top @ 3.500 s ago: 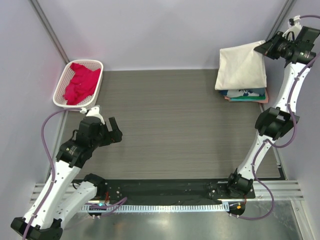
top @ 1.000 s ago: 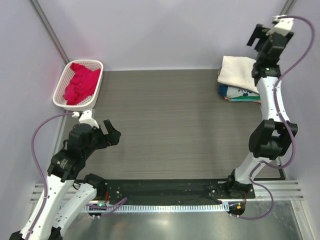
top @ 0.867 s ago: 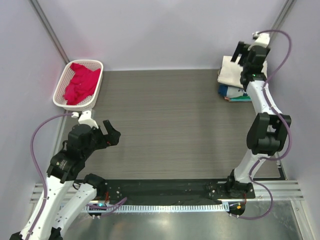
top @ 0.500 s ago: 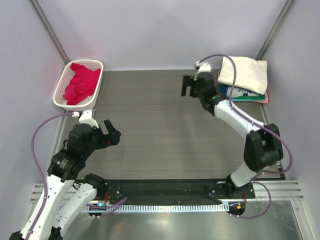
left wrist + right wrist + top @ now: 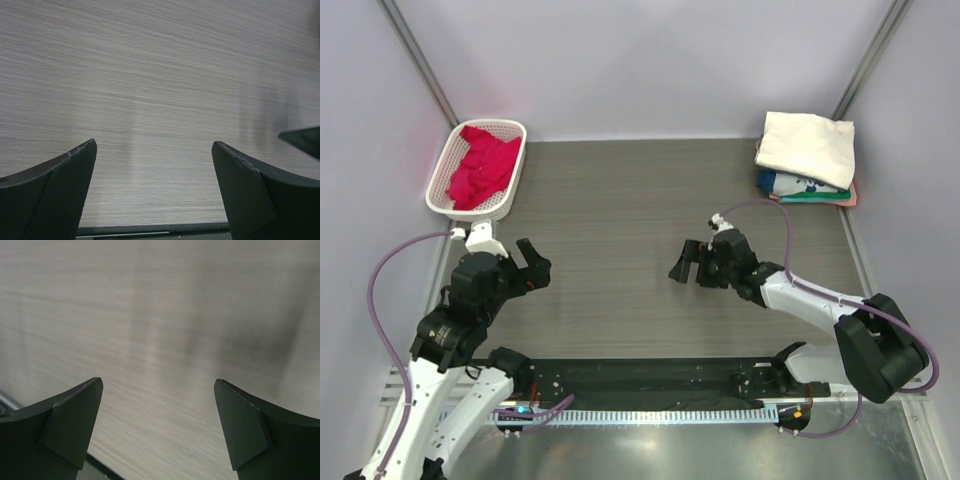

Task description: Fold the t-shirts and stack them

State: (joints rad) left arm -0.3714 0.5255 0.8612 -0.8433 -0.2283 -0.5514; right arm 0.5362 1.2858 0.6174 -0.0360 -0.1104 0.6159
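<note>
Two wide grippers over the grey wood-grain table (image 5: 620, 200)
The right gripper (image 5: 682, 263), jaws spread wide, hangs mid-table, well apart from the large folded cream cloth t-shirt (image 5: 807, 147) topping the far-right stack. The left gripper (image 5: 533, 262), equally wide, is near the white plastic lattice basket (image 5: 438, 180) holding the crumpled crimson-pink t-shirt (image 5: 478, 165).

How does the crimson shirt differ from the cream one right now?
The crimson-pink shirt is crumpled and unfolded; the cream shirt is folded flat. The crimson-pink shirt lies in the white basket, far left; the cream shirt tops the folded stack, far right. Shared: both plain, single-colour, not gripped.
</note>
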